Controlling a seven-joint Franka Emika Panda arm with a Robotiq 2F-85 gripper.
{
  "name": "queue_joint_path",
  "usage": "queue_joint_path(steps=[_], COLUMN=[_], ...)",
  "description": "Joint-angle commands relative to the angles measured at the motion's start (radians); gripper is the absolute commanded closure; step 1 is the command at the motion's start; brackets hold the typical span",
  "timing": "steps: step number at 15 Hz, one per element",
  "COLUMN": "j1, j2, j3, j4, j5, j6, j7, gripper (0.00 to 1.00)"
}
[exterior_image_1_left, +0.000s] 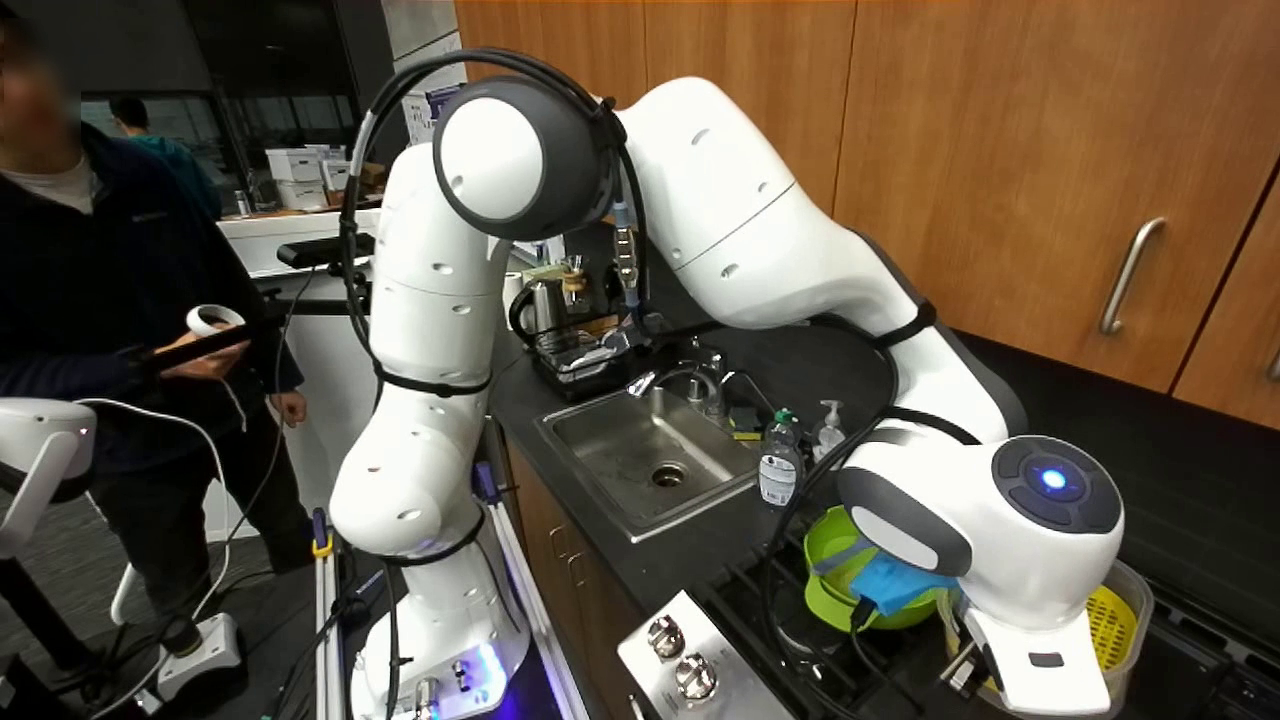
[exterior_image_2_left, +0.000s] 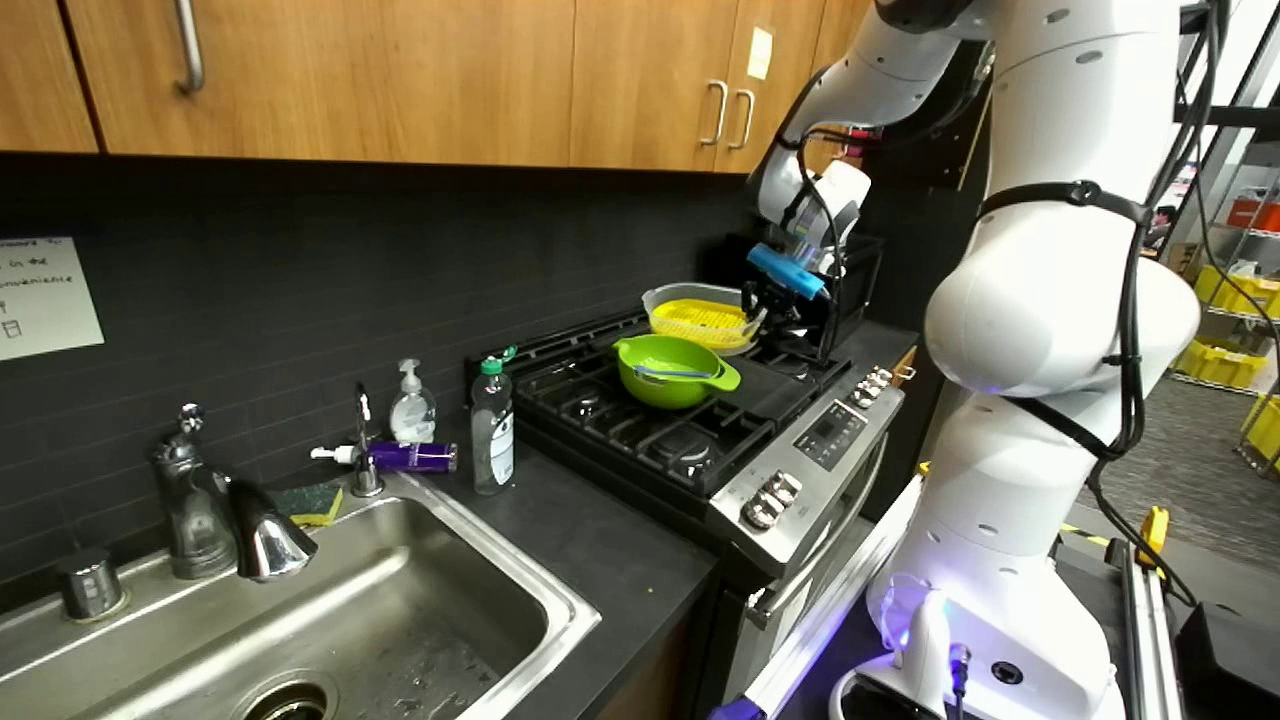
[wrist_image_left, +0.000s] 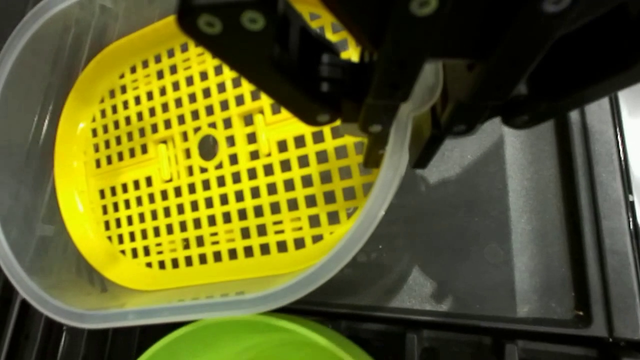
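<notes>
On the stovetop (wrist_image_left: 500, 347), in the wrist view: one clear tub (wrist_image_left: 165, 316), with one yellow strainer (wrist_image_left: 208, 164) lying in it; one green bowl (wrist_image_left: 255, 340) just beside, contact between the two uncertain; one dark flat plate (wrist_image_left: 465, 245) past the tub's wall. One gripper (wrist_image_left: 399, 162), jaws narrow and closed on the tub's wall at the rim, one finger (wrist_image_left: 375, 145) inside, one outside. In an exterior view: the same tub, set beyond the green bowl as seen from the sink (exterior_image_2_left: 572, 618), near level; whether its base rests on the stovetop cannot be told; one blue-grey utensil (exterior_image_2_left: 668, 374) laid in the green bowl; one soap bottle (exterior_image_2_left: 493, 435), upright, green-capped; one clear pump bottle (exterior_image_2_left: 412, 412), upright; one purple pump bottle (exterior_image_2_left: 415, 457), on its side. In an exterior view: one robot arm (exterior_image_1_left: 770, 240), bent over the tub and covering most of the gripper, jaws not to be read from here; one kettle (exterior_image_1_left: 548, 308) beyond the sink; one person (exterior_image_1_left: 120, 290) holding a white controller (exterior_image_1_left: 215, 318). Step in hand, by judgement: the grasping of the tub, hold apparently made. Next move, by judgement: calls for a firm pinch, as the wall looks thin and apt to flex; a level tub, so that the strainer does not slide; and care on the side where the green bowl stands close.
</notes>
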Motion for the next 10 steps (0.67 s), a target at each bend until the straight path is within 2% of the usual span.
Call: queue_joint_path(steps=[1, 5, 10], j1=[-0.014, -0.012, -0.006], j2=[0.017, 0.05, 0.074], j3=[-0.004, -0.01, -0.007], j4=[0.057, 0.124, 0.173], j5=[-0.004, -0.029, -0.043], j6=[-0.076, -0.156, -0.193], j7=[0.072, 0.146, 0.188], gripper=[0.95, 0.95, 0.95])
